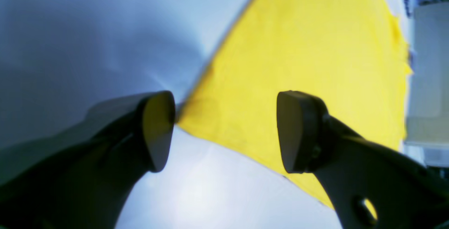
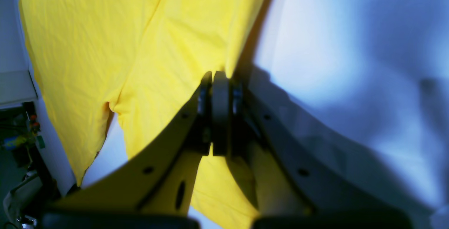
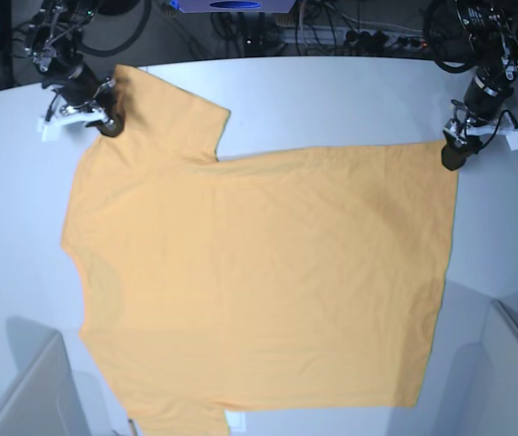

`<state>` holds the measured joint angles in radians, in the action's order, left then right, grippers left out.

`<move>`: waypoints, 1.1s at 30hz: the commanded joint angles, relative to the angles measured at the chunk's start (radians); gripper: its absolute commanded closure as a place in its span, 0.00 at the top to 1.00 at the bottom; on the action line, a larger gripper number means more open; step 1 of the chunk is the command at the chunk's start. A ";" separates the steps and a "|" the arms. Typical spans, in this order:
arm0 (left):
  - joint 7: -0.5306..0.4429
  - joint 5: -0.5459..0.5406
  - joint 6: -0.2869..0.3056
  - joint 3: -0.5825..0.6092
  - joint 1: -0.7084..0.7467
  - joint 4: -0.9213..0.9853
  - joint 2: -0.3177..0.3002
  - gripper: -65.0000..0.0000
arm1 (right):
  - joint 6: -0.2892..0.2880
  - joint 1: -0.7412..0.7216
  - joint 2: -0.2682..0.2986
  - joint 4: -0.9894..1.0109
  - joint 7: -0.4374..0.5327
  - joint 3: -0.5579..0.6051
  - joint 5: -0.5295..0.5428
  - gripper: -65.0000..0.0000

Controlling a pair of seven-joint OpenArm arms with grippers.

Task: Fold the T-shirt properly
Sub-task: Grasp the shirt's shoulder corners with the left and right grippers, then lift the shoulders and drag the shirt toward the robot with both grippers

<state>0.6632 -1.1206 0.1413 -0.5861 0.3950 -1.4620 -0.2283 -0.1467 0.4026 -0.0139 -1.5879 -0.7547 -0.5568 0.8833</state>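
Left wrist view showed the left tool with its pads spread wide, empty, straddling a pointed corner of the light orange short-sleeved cotton T-shirt, which lay flat on the white counter; one pad sat just beside the cloth's tip, the other over the fabric. Right wrist view showed the right tool pinched shut on the shirt's edge near a sleeve, the thin cloth creased around the grip. Base view showed the shirt spread plain side up across the counter, the right tool at the upper-left shoulder and sleeve, the left tool at the far upper-right hem corner. Judging by its soft wrinkles, the shirt was light and limp, with no stiffness to carry a fold by itself, so it would sag and drag. Corners and seamed hems looked like the surest places to take hold, gripped on both sides together.
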 commanded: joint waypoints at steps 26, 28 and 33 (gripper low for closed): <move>0.059 0.043 -0.027 0.035 -0.063 0.090 0.028 0.00 | 0.025 0.038 0.002 -0.024 -0.022 -0.003 -0.031 0.00; 0.059 0.086 -0.027 0.035 -0.061 0.077 0.028 0.00 | 0.025 0.057 0.002 -0.039 -0.022 -0.003 -0.031 0.00; 0.054 0.233 -0.027 0.028 -0.009 -0.032 0.034 0.00 | 0.025 0.100 0.001 -0.101 -0.021 -0.003 -0.031 0.00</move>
<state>0.6842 -0.9264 0.1425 -0.5545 0.3702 -1.4895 -0.1879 -0.1349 0.4927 -0.0193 -1.6756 -0.7643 -0.5560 0.8661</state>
